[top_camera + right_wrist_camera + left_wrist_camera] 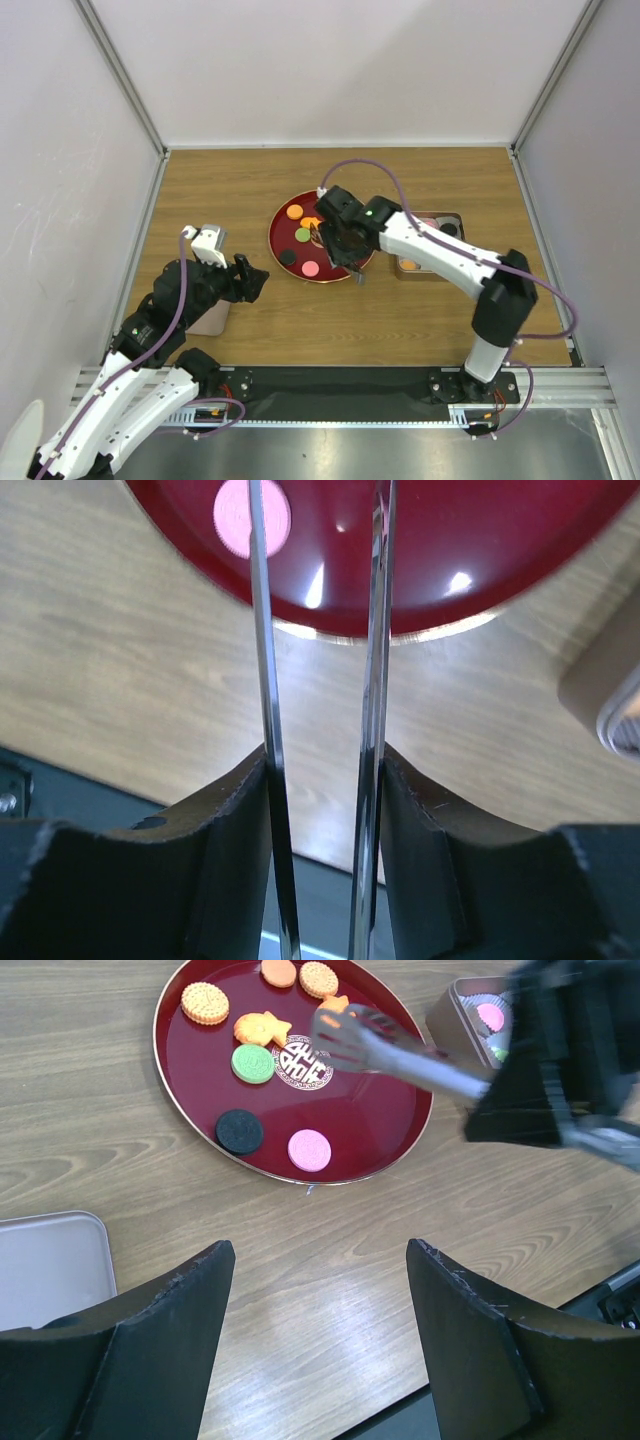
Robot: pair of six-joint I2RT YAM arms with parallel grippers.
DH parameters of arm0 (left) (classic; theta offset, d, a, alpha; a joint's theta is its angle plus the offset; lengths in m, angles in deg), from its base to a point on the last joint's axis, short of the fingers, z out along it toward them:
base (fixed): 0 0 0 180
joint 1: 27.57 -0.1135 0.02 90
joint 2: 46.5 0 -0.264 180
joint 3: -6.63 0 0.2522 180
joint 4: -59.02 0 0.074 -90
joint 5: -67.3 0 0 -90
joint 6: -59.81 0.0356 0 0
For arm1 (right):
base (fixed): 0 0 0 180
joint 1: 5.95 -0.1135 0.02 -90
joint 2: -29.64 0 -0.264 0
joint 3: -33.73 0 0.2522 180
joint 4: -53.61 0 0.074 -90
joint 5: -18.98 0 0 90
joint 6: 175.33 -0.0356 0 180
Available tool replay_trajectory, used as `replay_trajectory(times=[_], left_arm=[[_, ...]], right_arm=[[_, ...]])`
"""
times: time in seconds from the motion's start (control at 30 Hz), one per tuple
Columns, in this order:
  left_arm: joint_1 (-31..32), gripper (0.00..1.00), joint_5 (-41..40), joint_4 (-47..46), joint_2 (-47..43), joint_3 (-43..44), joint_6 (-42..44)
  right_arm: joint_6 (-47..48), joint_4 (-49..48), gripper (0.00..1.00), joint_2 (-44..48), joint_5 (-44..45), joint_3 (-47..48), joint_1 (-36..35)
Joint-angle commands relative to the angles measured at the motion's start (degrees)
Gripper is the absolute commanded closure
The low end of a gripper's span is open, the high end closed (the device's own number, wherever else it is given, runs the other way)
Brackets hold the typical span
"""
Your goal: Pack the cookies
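Wood-grain table (pixel 250 190), white panels on three sides. Far left, at about 8 o'clock of the plate, a flat grey tin lid (pixel 45 1260) lies partly under the left arm. The left gripper (pixel 315 1345) hangs just beside the lid, fingers spread wide and empty, facing the plate from its 7 o'clock side. Mid-table, the dark-red round plate (pixel 370 1110) carries the cookies (pixel 253 1063): orange rounds at 11 to 12 o'clock, an orange fish and a green one near centre, black at 7, pink at 6. The right gripper (pixel 320 780) is clamped on metal tongs (pixel 390 1052), whose blades stand a narrow gap apart. The tongs' long axis runs in from 3 o'clock, with the tips over the plate near 1 o'clock, just beside a second orange fish (pixel 333 1003). Judgement: the right arm is nearer, and that fish lies just past the tips toward 12. The rectangular tin (pixel 450 1010) sits at 3 o'clock with a pink cookie inside. The right wrist view crops the tips and the left wrist view blurs them, so contact cannot be told.
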Motion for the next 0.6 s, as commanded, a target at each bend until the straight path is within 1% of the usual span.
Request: replay_trajectory(times=[0.0,0.03,0.23,0.57], left_arm=[[0.38,0.24,-1.06,-1.04,-0.52,0.47,0.52],[0.29,0.24,-0.97,-1.04,-0.52,0.47,0.52],[0.29,0.24,-1.06,-1.04,-0.78,0.47,0.52],[0.38,0.24,-0.97,-1.21,-0.79,0.47,0.43]], right_arm=[[1.38,-2.36,0.53,-4.30,0.09,4.00,0.05],[1.73,-2.36,0.53,-6.57,0.27,4.61,0.05],[2.26,-2.97,0.48,-12.56,-0.08,8.13,0.14],[2.43,-2.36,0.47,-17.93,0.80,12.97,-0.12]])
